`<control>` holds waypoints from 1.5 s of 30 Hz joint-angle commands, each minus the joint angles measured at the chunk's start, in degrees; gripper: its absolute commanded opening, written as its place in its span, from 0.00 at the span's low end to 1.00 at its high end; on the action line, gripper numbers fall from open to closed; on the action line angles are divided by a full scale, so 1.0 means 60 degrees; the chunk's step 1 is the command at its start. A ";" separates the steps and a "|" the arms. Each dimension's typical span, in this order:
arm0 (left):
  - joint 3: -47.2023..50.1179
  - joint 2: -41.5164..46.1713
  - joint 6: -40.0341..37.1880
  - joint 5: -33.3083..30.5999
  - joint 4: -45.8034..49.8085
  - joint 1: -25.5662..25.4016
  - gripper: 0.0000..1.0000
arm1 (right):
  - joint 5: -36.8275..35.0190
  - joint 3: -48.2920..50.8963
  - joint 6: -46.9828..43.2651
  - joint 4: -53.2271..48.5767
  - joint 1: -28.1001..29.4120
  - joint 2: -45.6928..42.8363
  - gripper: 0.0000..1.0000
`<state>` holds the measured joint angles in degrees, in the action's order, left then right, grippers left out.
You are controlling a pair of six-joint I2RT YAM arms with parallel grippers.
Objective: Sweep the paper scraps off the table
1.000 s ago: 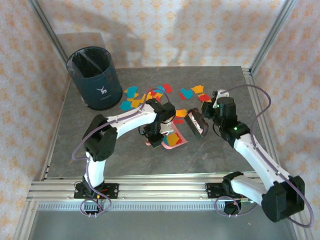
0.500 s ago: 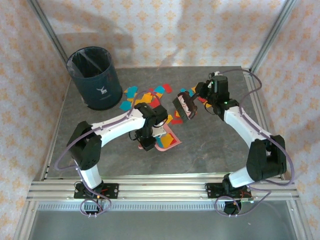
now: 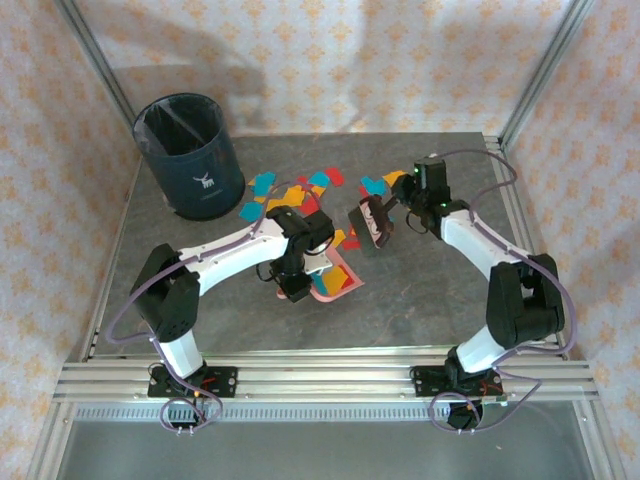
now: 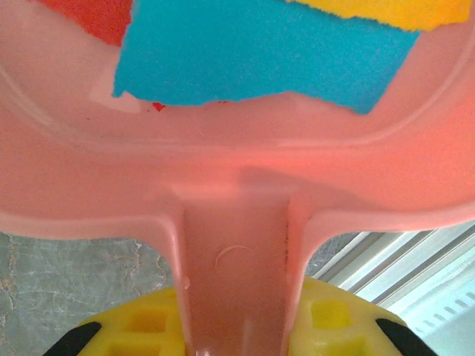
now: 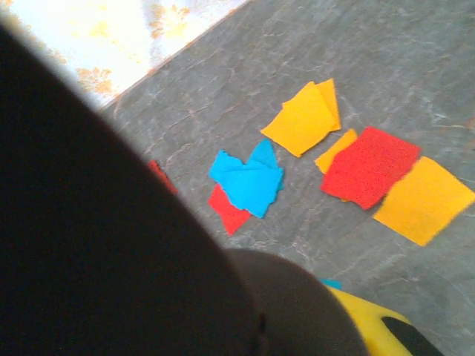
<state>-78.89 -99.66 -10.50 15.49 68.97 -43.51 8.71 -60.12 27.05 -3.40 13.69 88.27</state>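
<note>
Paper scraps in red, yellow-orange and teal lie at the far middle of the table. My left gripper is shut on the handle of a pink dustpan, just nearer than the scraps. In the left wrist view the yellow fingers clamp the dustpan handle, and teal, red and yellow scraps lie in the pan. My right gripper is shut on a dark brush held over the scraps. The brush handle hides much of the right wrist view, beside teal, yellow and red scraps.
A dark bin stands at the far left corner of the table. Silver rails run along the near edge, where both arm bases are bolted. Peach patterned walls close in the back and sides.
The right arm swung the brush down and away from the dustpan's side toward the far scraps. The left arm drew the dustpan slightly left. Both grips held.
</note>
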 commanded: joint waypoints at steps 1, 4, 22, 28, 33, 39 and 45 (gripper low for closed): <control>0.0030 0.0264 -0.0008 0.0156 -0.0032 0.0000 0.00 | -0.1136 0.0414 -0.0086 -0.1011 -0.0043 -0.0783 0.00; -0.0038 0.0150 -0.0051 0.0184 -0.0025 0.0000 0.00 | -0.1604 0.0829 -0.0113 -0.1561 -0.0045 -0.1308 0.00; -0.0486 -0.0828 -0.0428 0.0379 0.0241 -0.0307 0.00 | -0.0550 0.2242 -0.1958 -0.0400 -0.0043 -0.4652 0.00; -0.0590 -0.0997 -0.0441 0.0186 0.0364 -0.0491 0.00 | -0.2171 0.2104 -0.3064 -0.1000 -0.0044 -0.4898 0.00; -0.0744 -0.1267 -0.0447 0.0093 0.0529 -0.0541 0.00 | -0.3172 0.1993 -0.3960 -0.1480 -0.0034 -0.4798 0.00; -0.1114 -0.1820 -0.0454 0.0176 0.0651 -0.0570 0.00 | -0.3186 0.1985 -0.4378 -0.1863 0.0100 -0.4592 0.00; -0.1545 -0.2309 -0.0462 0.0210 0.0793 -0.0559 0.00 | -0.2602 0.2065 -0.4640 -0.1983 0.0465 -0.4321 0.00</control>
<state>-86.02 -112.66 -12.08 17.17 71.13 -46.52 -7.66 -46.28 1.32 -14.13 15.31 61.63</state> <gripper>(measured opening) 0.248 0.253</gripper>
